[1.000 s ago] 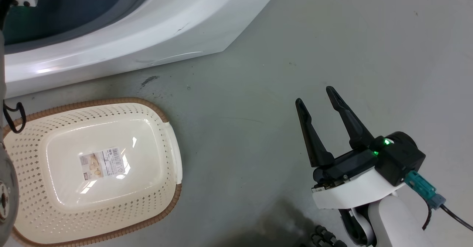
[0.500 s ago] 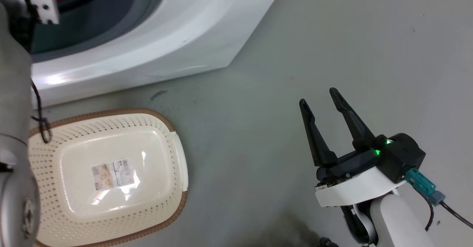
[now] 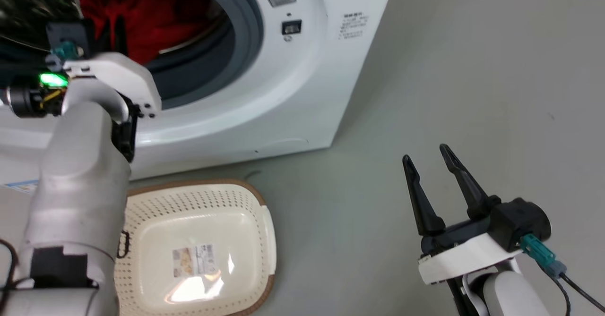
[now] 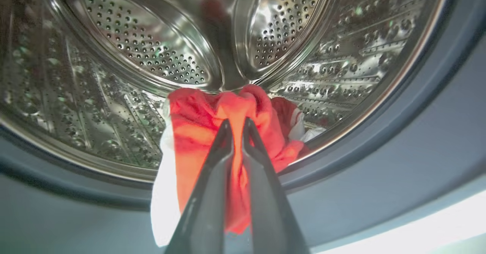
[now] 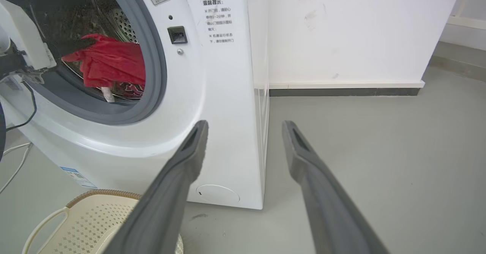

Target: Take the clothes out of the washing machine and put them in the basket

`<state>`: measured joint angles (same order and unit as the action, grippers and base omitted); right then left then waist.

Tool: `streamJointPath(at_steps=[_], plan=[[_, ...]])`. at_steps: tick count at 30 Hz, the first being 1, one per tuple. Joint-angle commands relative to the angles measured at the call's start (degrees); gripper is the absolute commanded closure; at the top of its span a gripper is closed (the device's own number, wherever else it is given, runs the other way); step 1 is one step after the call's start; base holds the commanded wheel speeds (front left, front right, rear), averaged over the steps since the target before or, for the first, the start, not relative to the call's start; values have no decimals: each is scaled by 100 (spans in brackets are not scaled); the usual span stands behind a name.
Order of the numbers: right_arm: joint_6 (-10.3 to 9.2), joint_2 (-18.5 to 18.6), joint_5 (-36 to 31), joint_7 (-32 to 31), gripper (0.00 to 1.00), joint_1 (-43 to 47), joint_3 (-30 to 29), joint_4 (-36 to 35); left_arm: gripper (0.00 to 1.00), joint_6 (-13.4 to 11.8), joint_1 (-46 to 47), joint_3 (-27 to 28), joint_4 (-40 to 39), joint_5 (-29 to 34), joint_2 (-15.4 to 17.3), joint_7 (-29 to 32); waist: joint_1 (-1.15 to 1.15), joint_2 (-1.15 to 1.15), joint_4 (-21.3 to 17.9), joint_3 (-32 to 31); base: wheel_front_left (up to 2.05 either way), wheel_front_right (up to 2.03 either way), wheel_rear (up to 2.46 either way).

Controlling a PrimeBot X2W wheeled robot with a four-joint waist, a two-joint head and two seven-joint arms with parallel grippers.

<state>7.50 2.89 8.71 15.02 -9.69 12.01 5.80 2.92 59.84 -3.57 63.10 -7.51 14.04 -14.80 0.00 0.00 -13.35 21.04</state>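
Clothes [image 4: 190,132], one bright red soft fabric garment with white trim, hung bunched in the mouth of the large white front-loading washing machine [image 3: 302,94], over the near lip of its perforated steel drum [image 4: 152,56]. My left gripper [image 4: 237,122] had its two long dark fingers pinched on a top fold, with cloth draping down either side of them. I judged that would help it clear the grey rubber rim [image 4: 436,113]. The cream perforated plastic basket [image 3: 198,183] sat on the grey floor [image 3: 378,117] just in front of the machine, placed for a short drop. My right gripper [image 3: 425,152] hovered spread and empty, well to the right.
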Motion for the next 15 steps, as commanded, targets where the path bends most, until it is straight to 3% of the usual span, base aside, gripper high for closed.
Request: streamJointPath(at_steps=[1, 15], plan=[[-3, -3, -34, 2, 0, 122, -54, 29, 100, 7, -183, 50, -202, -80, -46, -46, 0, 0, 300, -439, 0, 0, 0], [-3, -3, -204, -367, 0, 691, -624, -217, 100, 206, -1808, 272, -2186, -240, -339, -51, 0, 0, 913, -1371, 0, 0, 0]])
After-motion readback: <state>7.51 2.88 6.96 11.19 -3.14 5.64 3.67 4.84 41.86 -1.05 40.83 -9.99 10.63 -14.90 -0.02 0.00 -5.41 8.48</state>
